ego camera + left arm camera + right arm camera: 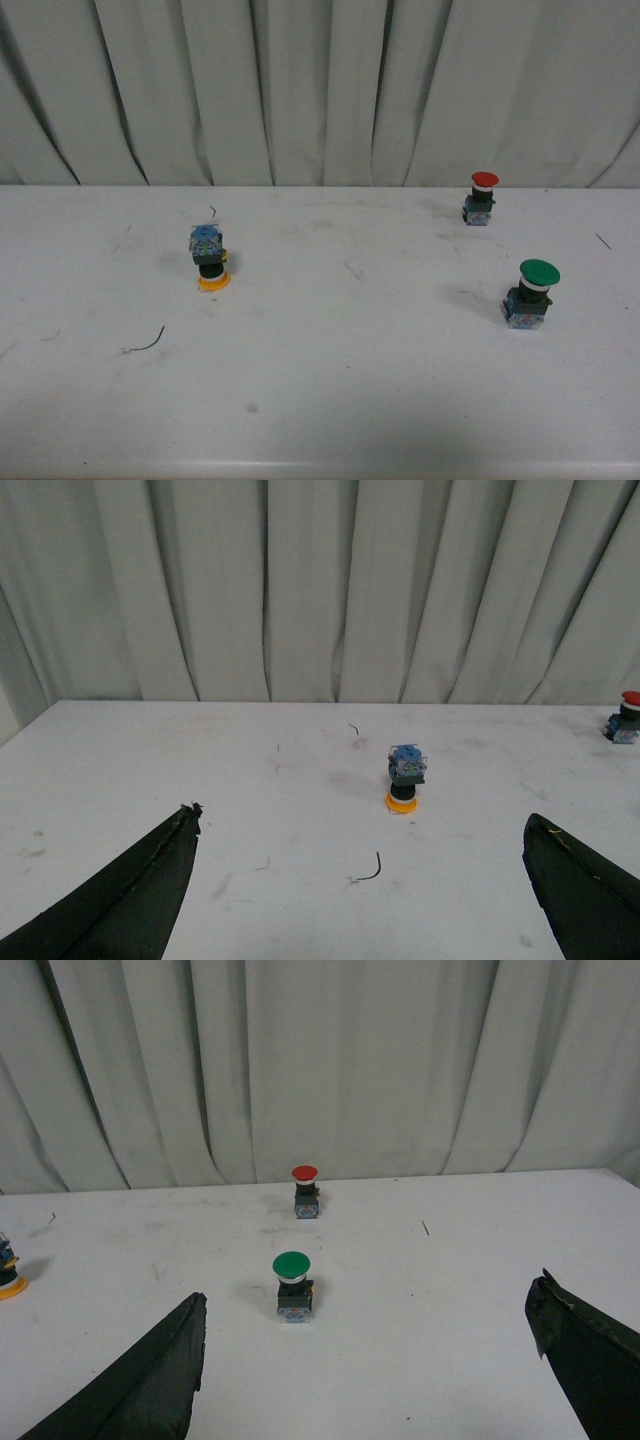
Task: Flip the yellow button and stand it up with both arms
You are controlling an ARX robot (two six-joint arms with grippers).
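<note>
Wide open and empty, left gripper (362, 818) and right gripper (370, 1290) frame the lower corners of their wrist views. Cap-down stands the yellow button (209, 258), left of centre in the front view.

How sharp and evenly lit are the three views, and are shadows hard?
Front view: slightly soft, flat dim light, only a faint shadow near the yellow button. Left wrist view: equally soft, no glare. Right wrist view: the green button looks sharpest, shadow weak.
</note>
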